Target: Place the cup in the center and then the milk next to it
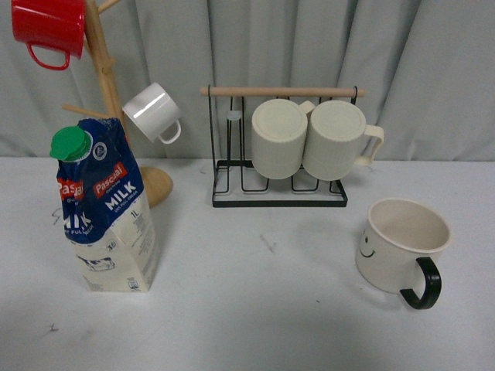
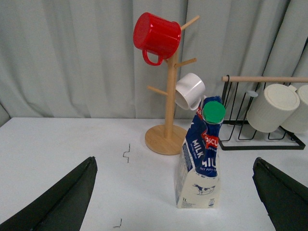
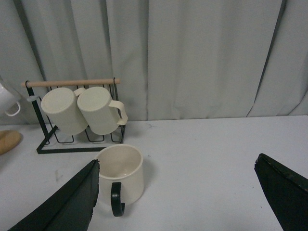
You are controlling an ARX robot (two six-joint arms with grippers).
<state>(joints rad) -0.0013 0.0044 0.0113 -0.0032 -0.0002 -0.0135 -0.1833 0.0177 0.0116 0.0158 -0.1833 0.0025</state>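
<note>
The cup is a wide cream mug with a black handle and a small smiley face; it stands upright on the table at the right. In the right wrist view the cup sits just past one black finger, and my right gripper is open and empty. The milk, a blue-and-white carton with a green cap, stands upright at the left. In the left wrist view the milk stands between and beyond the spread fingers of my left gripper, which is open and apart from it. Neither arm shows in the front view.
A black wire rack with a wooden bar holds two ribbed cream mugs at the back centre. A wooden mug tree at the back left carries a red mug and a small white mug. A grey curtain hangs behind.
</note>
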